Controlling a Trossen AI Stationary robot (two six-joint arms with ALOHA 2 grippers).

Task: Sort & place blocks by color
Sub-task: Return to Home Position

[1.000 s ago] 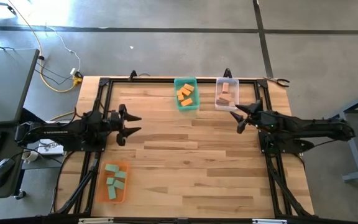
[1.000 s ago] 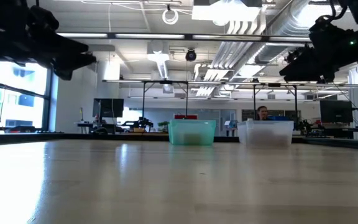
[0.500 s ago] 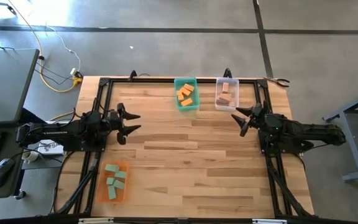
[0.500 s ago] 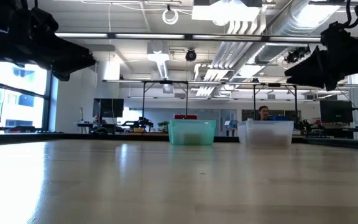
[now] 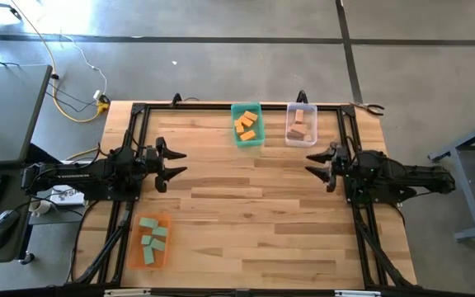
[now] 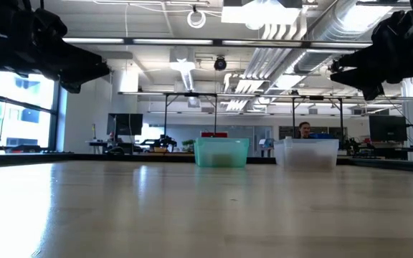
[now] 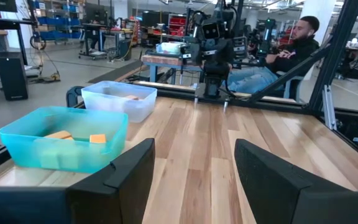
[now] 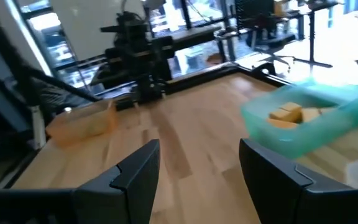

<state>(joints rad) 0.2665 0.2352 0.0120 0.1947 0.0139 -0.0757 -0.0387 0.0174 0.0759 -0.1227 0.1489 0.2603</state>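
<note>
Orange blocks [image 5: 246,124] lie in a teal bin [image 5: 258,136] at the table's far edge, tan blocks [image 5: 298,126] in a clear bin [image 5: 289,139] beside it, and green blocks [image 5: 150,240] in an orange bin [image 5: 132,252] near the front left. My left gripper [image 5: 174,164] stands open at the left side, raised above the wood, with nothing between its fingers. My right gripper [image 5: 313,162] stands open at the right side, also raised and empty, just in front of the clear bin. Each points level toward the other arm.
A black frame [image 5: 221,106] runs round the wooden tabletop [image 5: 246,214]. A desk with a keyboard and mouse [image 5: 2,221] stands left of the table. A person [image 7: 294,43] sits in the room beyond the table's right side.
My right gripper has swung from slanting toward the clear bin to pointing level at the table's left edge, while drawing back a little toward the near edge. The blocks and bins have kept still.
</note>
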